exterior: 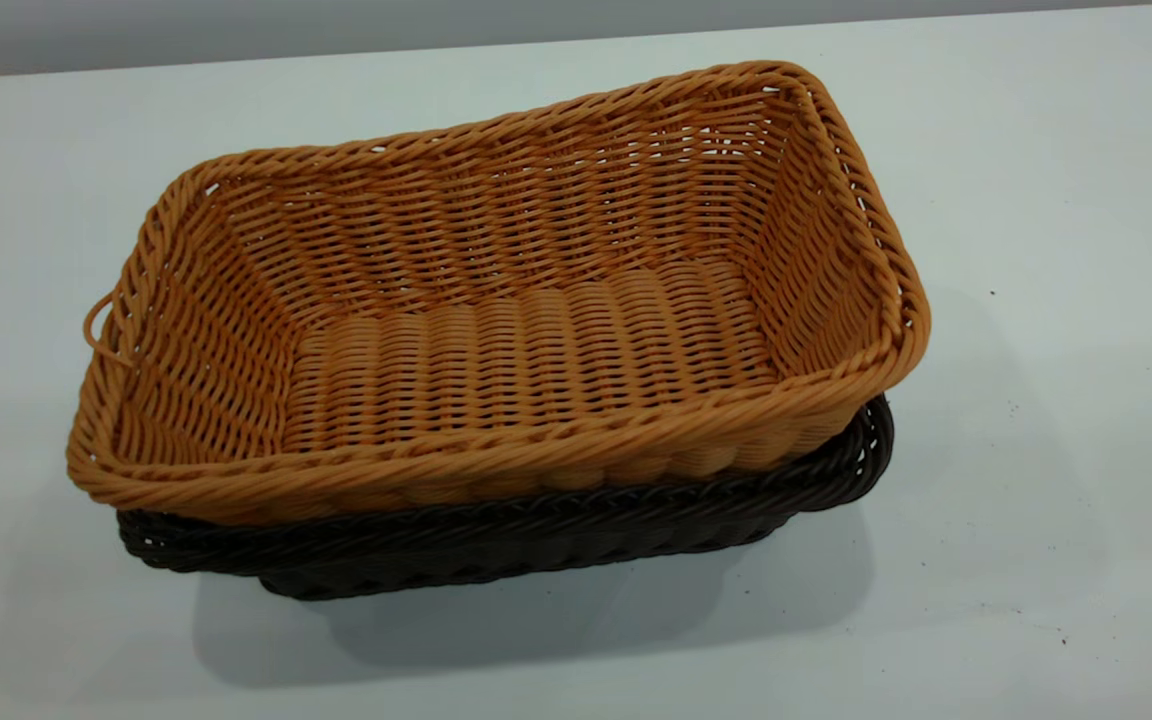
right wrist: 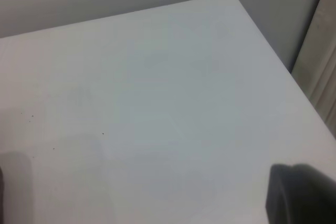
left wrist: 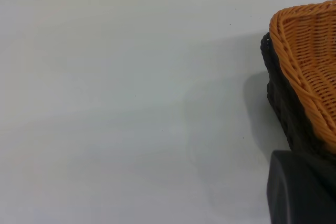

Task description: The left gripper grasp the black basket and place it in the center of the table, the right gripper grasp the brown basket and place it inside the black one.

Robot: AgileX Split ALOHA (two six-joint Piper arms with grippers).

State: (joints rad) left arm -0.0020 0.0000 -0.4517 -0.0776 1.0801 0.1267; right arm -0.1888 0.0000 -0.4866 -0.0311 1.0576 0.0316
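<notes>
- Both baskets sit nested mid-table [exterior: 1036, 600]: brown basket [exterior: 496, 330] inside black basket [exterior: 496, 550].
- You appear finished; nothing calls for another move except parking.
- Neither gripper's finger spread is visible to you; I cannot tell.

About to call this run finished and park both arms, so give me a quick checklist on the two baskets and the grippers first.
1. brown basket nested inside black basket: ok, though it rides high, with only the dark rim and lower wall showing.
2. Stack resting on the table: ok.
3. Stack at table centre: cannot tell; table edges are mostly out of frame.
4. Brown basket empty: ok.
5. Grippers clear of the baskets: ok in the exterior view, neither appears there.
6. Grippers open: cannot tell.
</notes>
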